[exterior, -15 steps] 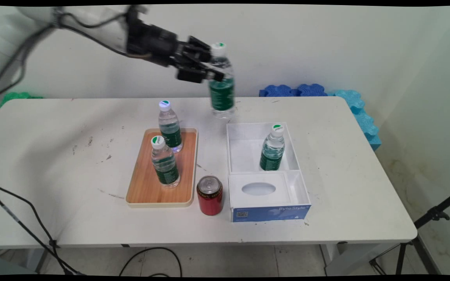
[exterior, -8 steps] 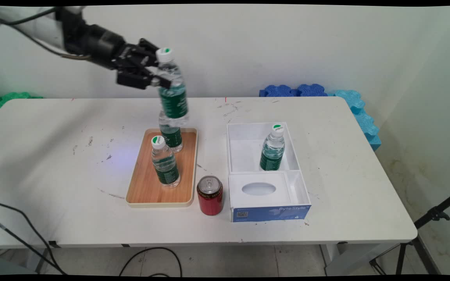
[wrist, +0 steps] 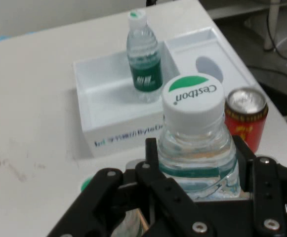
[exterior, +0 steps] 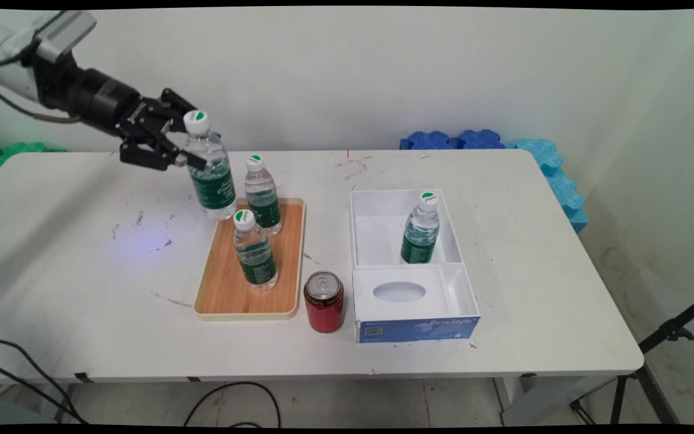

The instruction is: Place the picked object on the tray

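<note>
1. The gripper [exterior: 185, 152] pinches a water bottle [exterior: 209, 173] below its cap, keeping it upright.
2. The bottle hangs at the wooden tray [exterior: 226, 289]'s 11 o'clock corner, beside two standing bottles [exterior: 262, 196].

clear glossy plastic bottle [exterior: 209, 175]; matt wooden tray [exterior: 226, 283]; shiny metal can [exterior: 323, 301]

The gripper's fingers mostly hide the tray's bottles in the hand view; the held bottle's base is cut off.
</note>
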